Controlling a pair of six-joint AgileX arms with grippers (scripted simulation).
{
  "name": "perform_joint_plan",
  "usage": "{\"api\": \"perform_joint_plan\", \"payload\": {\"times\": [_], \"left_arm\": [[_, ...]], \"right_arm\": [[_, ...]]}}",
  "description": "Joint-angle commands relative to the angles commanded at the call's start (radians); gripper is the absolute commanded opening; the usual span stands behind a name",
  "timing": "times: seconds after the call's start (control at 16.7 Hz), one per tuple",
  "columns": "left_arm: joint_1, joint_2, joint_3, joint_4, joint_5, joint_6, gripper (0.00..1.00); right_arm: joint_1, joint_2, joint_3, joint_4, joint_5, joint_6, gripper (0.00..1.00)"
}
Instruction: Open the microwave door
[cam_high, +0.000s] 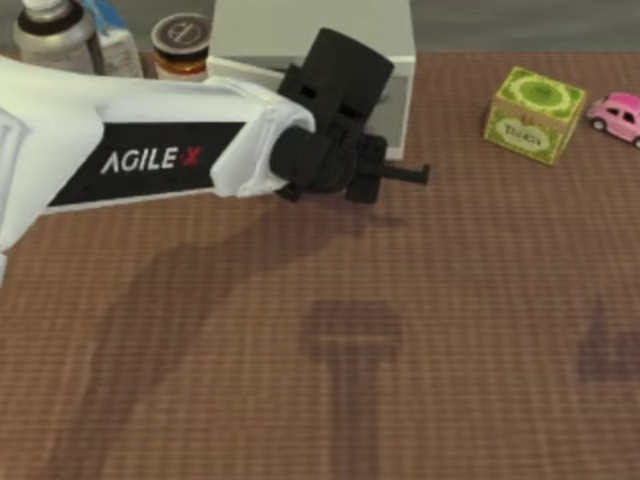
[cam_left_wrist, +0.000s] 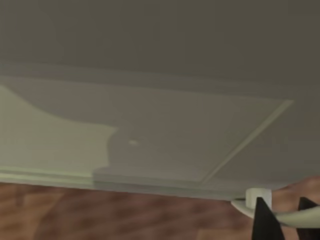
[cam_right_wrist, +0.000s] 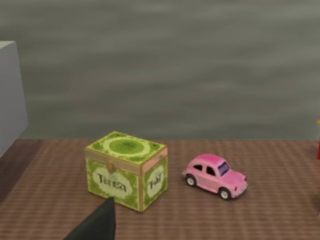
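My left end effector (cam_high: 415, 174) sits at the microwave (cam_high: 310, 40) front at the counter's far edge, fingers straddling the door (cam_left_wrist: 150, 145) handle (cam_left_wrist: 258, 196); grip unclear. Right arm parked.

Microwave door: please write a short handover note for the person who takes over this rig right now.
Left pincer: at the front right corner of the small boxy grey-white microwave, at the table's far edge. Its wrist view shows the flat white-framed microwave door close up, with the slim white handle bar by the fingertips.
Right pincer: parked, outside the top view, facing the green-yellow tea box and the pink toy car.
Done: approach to the handle.
Left: confirm the grip, then swing the door open. The arm hides how far it stands now.
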Motion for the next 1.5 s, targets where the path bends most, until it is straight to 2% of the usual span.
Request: {"api": "perform_joint_plan", "payload": {"times": [1.5], "left_arm": [[0.010, -0.015, -0.025, 0.013, 0.013, 0.024, 0.00]], "right_arm": [[0.000, 0.000, 0.000, 0.000, 0.000, 0.000, 1.00]]}}
